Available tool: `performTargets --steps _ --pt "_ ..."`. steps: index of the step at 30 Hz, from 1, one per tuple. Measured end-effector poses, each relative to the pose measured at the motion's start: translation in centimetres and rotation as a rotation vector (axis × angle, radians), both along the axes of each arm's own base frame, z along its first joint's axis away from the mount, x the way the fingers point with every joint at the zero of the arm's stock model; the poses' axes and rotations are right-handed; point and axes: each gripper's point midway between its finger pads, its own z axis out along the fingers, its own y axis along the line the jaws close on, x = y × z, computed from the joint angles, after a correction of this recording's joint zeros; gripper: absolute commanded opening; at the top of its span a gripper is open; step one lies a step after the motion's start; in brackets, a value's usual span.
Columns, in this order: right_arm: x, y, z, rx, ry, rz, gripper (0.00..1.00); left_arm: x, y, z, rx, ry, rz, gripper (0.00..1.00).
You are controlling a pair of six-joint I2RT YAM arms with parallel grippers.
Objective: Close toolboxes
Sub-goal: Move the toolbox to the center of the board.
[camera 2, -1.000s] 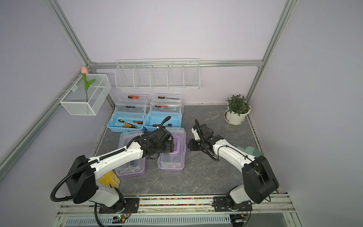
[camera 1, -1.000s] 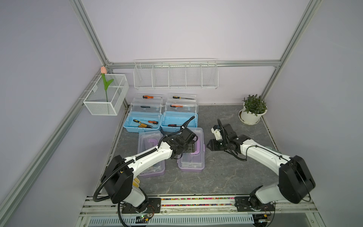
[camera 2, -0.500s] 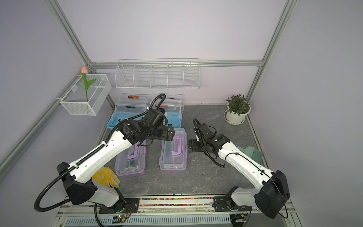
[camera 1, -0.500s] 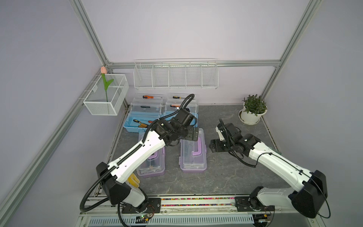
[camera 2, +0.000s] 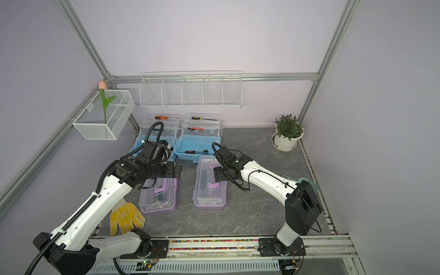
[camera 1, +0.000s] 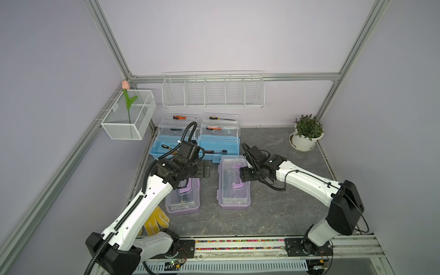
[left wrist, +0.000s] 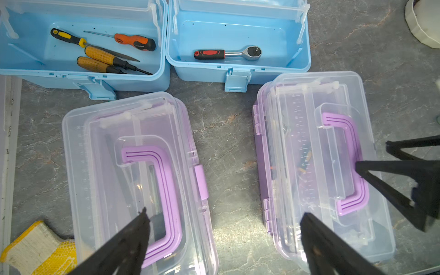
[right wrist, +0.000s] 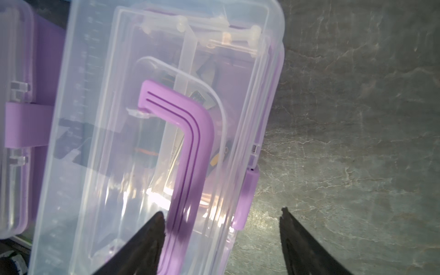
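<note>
At the front of the table (camera 1: 273,214) the left purple toolbox (camera 1: 183,200) and the right purple toolbox (camera 1: 234,188) lie side by side, both folded shut with handles flat, so this pair looks dealt with. Behind them, close to the back wall, the left blue toolbox (camera 1: 164,145) and the right blue toolbox (camera 1: 219,142) stand wide open, screwdrivers (left wrist: 104,57) in one and a ratchet wrench (left wrist: 228,53) in the other; these are the work left. The right gripper (right wrist: 221,212) hangs low over the right purple toolbox with its jaws apart and nothing between them, one finger above the top beside the handle and the other out past the latch (right wrist: 246,197), probably placed there to press that edge home. Whether the latch has snapped I cannot tell. The left gripper (left wrist: 225,212) hovers higher, above the gap between the purple pair, jaws spread wide and empty, facing the blue boxes, a sensible stance for reaching back to tip one shut.
</note>
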Motion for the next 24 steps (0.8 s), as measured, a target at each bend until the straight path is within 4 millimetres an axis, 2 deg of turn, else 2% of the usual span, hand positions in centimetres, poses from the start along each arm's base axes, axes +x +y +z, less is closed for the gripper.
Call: performTargets --steps 8,12,18,24 --pt "0.2 0.5 0.0 -0.018 0.002 0.012 0.58 -0.4 0.7 0.9 -0.021 -0.040 0.006 1.00" --pt "0.2 0.1 -0.1 -0.040 0.002 0.013 0.52 -0.4 0.8 0.2 -0.016 -0.034 0.006 1.00" --pt "0.1 -0.3 -0.2 -0.063 0.005 0.019 0.57 -0.4 0.9 -0.3 -0.010 -0.025 0.011 1.00" --pt "0.3 -0.2 -0.4 -0.069 0.009 0.016 0.51 -0.3 1.0 -0.2 -0.009 -0.030 0.015 1.00"
